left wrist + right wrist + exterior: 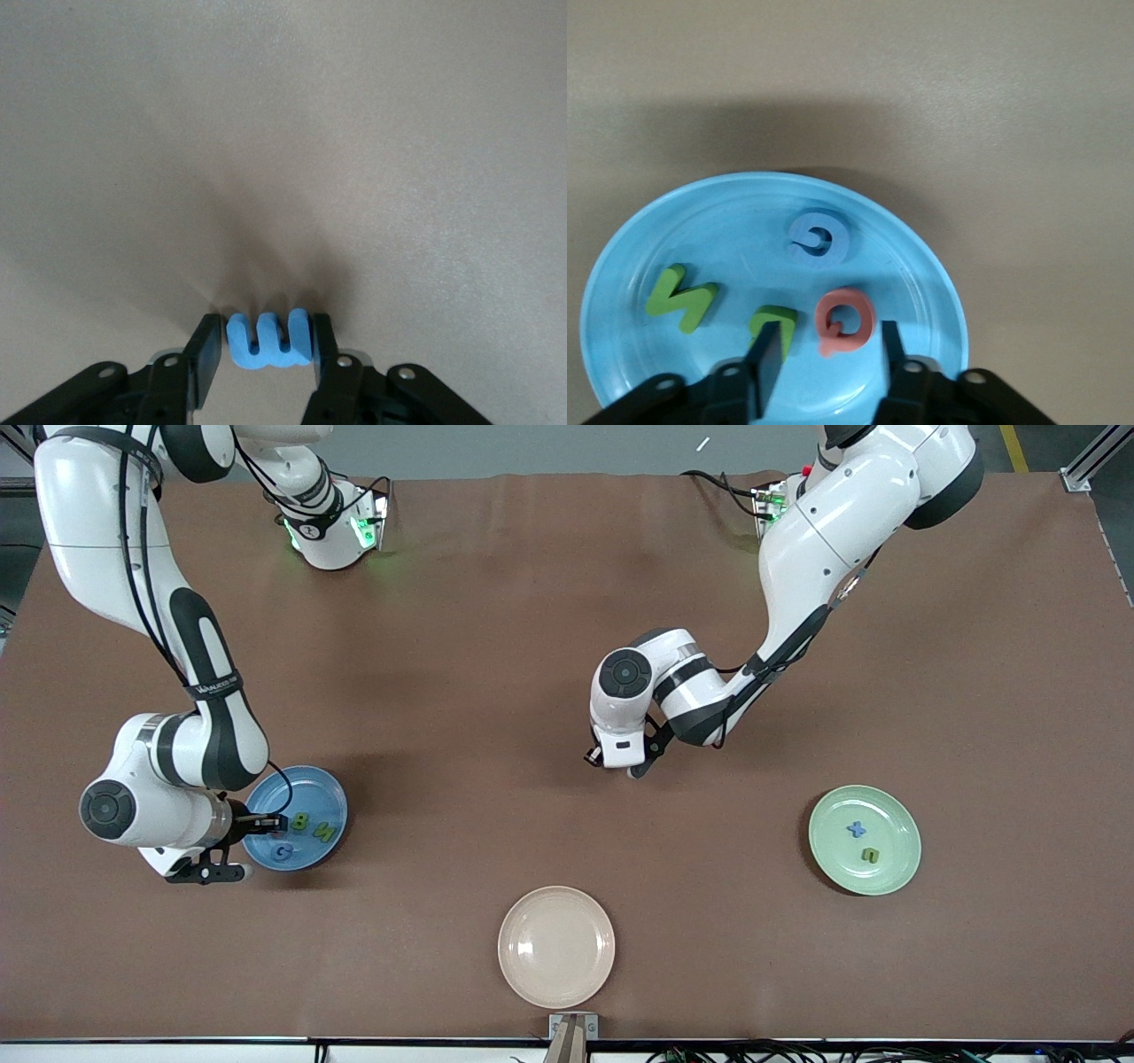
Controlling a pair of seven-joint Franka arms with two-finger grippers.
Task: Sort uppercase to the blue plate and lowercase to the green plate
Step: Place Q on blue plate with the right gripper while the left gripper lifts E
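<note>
Blue m [268, 340] pinched across its width in left gripper [264, 347], over bare table [567, 646]: light, stiff, easy. Right gripper [826, 352] parted around red Q [845, 320] on blue plate [664, 239].

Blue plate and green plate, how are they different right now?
The blue plate holds four letters; the green plate shows only two. The blue plate has the right gripper over it, above the red Q, while nothing hovers over the green plate. The blue plate sits toward the right arm's end of the table, the green plate toward the left arm's. Both are round and rimmed.
</note>
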